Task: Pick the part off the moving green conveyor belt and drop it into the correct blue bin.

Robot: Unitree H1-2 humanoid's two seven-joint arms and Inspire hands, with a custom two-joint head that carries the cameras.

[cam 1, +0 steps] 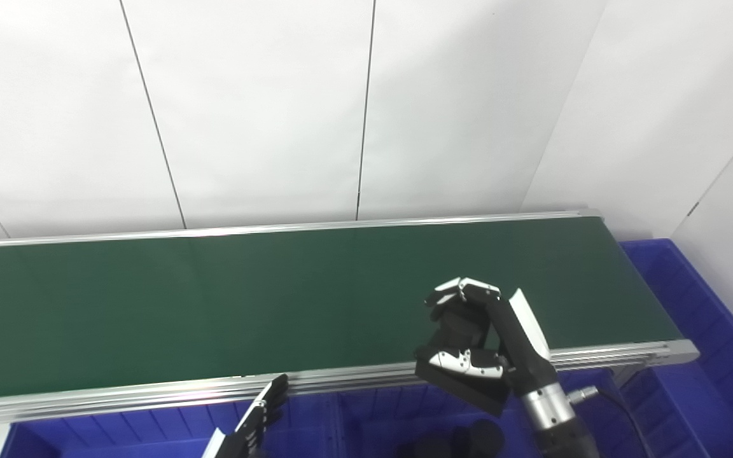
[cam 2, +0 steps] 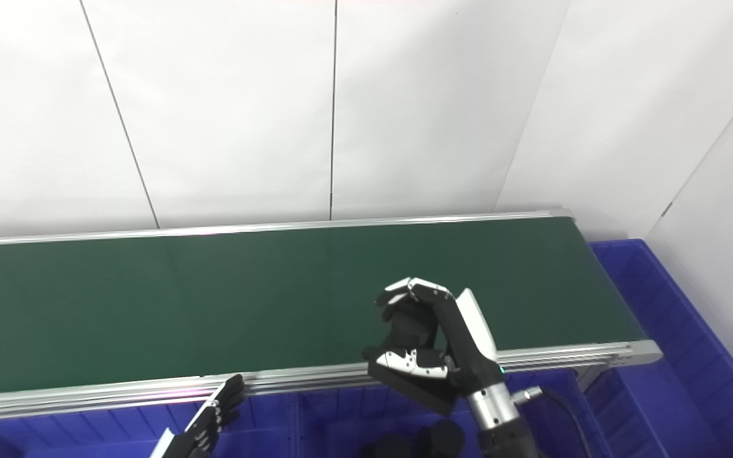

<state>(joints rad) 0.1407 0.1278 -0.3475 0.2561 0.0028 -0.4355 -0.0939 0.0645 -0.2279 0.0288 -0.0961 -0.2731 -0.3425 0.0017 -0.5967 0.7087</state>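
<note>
White panelled wall (cam 1: pixel 366 108) (dark seams)

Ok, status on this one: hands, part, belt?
Right hand shut on black part over belt's near edge. Left hand open, low over blue bin. Green belt bare.

Green conveyor belt (cam 1: pixel 245 299): ran across the frame, aluminium-railed. Right hand (cam 1: pixel 468 337): fingers curled around a black part (cam 1: pixel 462 375) over the near rail. Left hand (cam 1: pixel 258 413): fingers straight, holding nothing, below the rail. Blue bins (cam 1: pixel 691 394): beneath and beside the belt's right end.
</note>
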